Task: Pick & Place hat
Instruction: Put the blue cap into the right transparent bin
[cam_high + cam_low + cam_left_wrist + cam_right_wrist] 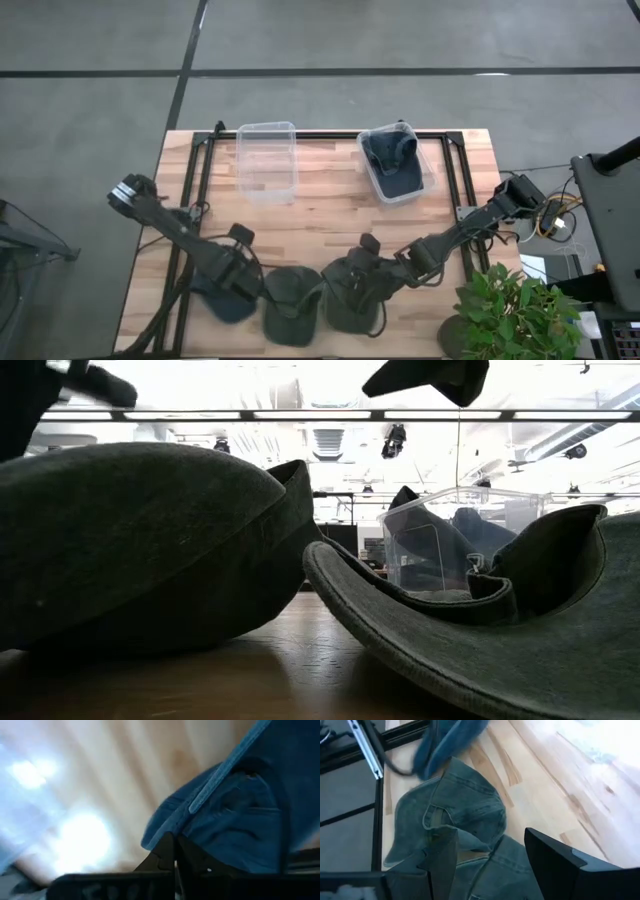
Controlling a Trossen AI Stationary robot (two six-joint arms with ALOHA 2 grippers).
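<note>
A blue denim hat (222, 303) hangs in the air near the table's near edge, left of centre. My left gripper (238, 278) is shut on it (175, 851). Two green hats lie to its right, a middle one (288, 305) and a right one (350, 295). My right gripper (365, 262) hovers open over the right green hat (505, 862), a finger on either side (487, 837). The middle green hat (465, 810) shows beyond it. In the low view both green hats (130, 550) (480, 640) rest on the wood. My left gripper pinches the blue hat at an edge of its cloth (165, 827) between the two shut fingers. The fingers come slanting down from the table's left. In the high view the hat hangs above the table under the gripper.
Two clear bins stand at the far side: an empty one (267, 160) and one holding a dark blue hat (395, 160). A black frame (200, 150) runs along the table's sides. A potted plant (505, 310) stands at the near right corner.
</note>
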